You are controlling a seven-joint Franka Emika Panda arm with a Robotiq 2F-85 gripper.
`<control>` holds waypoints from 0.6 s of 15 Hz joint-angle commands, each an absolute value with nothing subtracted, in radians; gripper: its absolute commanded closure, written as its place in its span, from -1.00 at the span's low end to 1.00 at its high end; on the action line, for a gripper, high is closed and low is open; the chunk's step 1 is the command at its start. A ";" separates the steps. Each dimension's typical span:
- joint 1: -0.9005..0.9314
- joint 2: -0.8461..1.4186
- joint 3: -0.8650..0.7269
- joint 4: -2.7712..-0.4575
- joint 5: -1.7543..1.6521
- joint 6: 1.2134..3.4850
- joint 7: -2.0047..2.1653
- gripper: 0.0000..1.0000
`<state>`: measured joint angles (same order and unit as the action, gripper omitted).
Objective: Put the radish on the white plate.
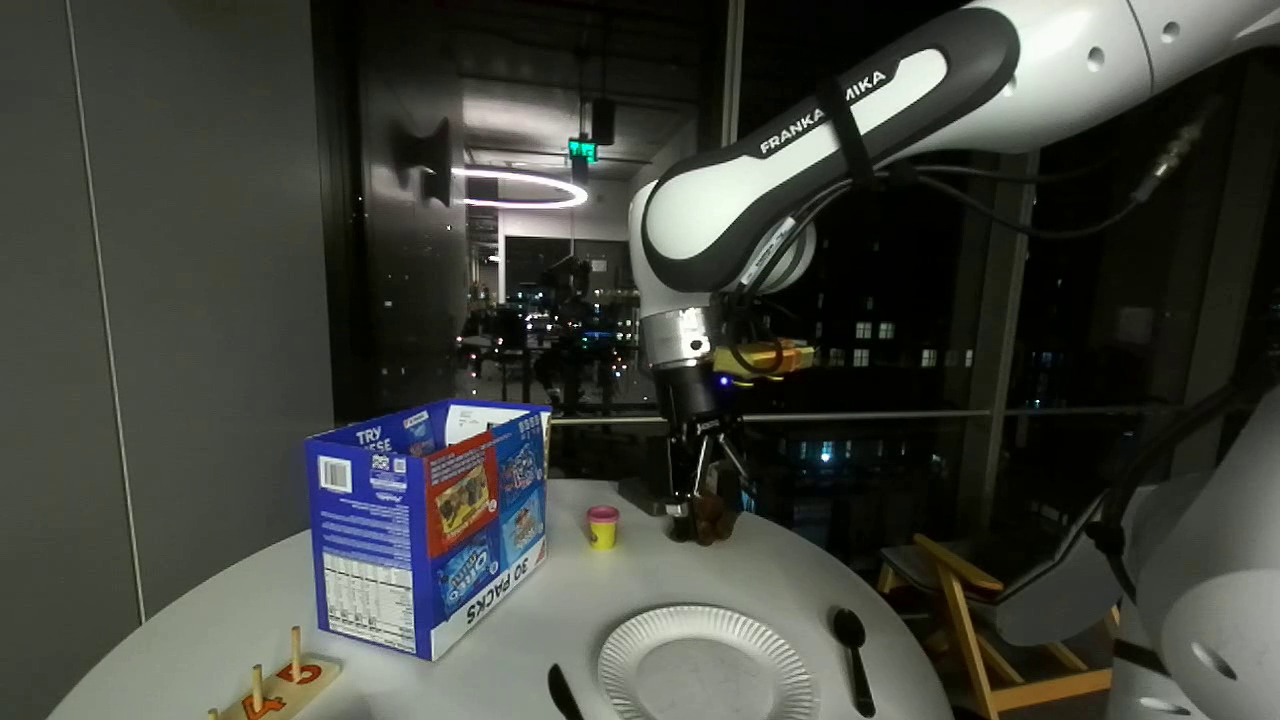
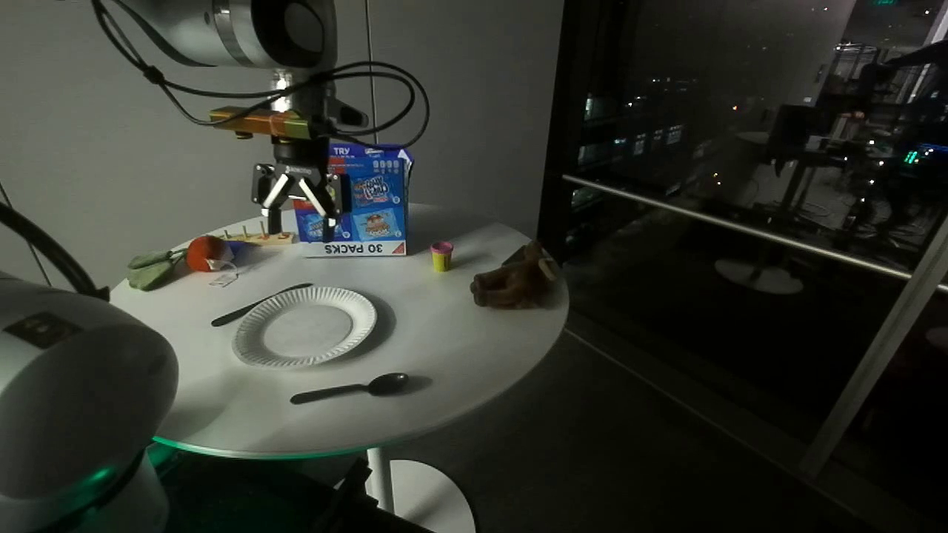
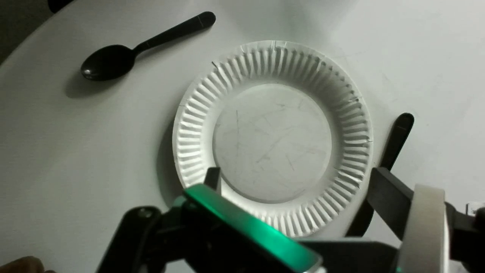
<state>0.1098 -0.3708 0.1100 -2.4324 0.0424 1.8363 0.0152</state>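
Exterior view: a white and black robot arm [image 1: 715, 215] reaches in from the upper right, above a round white table [image 2: 459, 348] that shows in both exterior views. On the table stands a blue carton [image 1: 370, 540], open at the top, with "30 PACKS" upside down along its lower edge. The white plate [image 3: 273, 140] comes next in size, round and shallow, with a fluted rim and faint marks across its flat middle. The gripper [image 2: 301, 226] hangs above the table, its jaws spread on open air; in an exterior view the carton stands behind it, and in the wrist view part of the plate shows between the two fingers [image 3: 390, 201]. The radish [image 2: 204, 254], a red-orange roundish toy with pale green leaves, lies on the table away from the plate, with the black knife [image 3: 396, 142] between the two. A brown object [image 2: 511, 285], which I cannot identify, lies near the table's edge. The knife is just beside the plate's rim; whether they touch I cannot tell. A black spoon [image 3: 140, 47] lies on the plate's opposite side, apart from the rim. A wooden board [image 1: 282, 690] with upright pegs and the numerals 4 and 5 lies near the carton. Smallest is a yellow tub [image 1: 602, 530] with a pink lid, upright between the carton and the brown object.
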 commanded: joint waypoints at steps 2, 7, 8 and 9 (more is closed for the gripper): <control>0.167 -0.312 0.135 -2.465 0.109 1.926 -0.032 -1.00; 0.270 -0.194 0.237 -2.489 0.159 2.143 -0.030 -1.00; 0.290 -0.173 0.261 -2.481 0.149 2.182 -0.029 -1.00; 0.306 -0.159 0.287 -2.475 0.139 2.247 -0.004 -1.00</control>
<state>0.2636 -0.2097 0.2314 -2.5026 0.1417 2.1264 -0.0322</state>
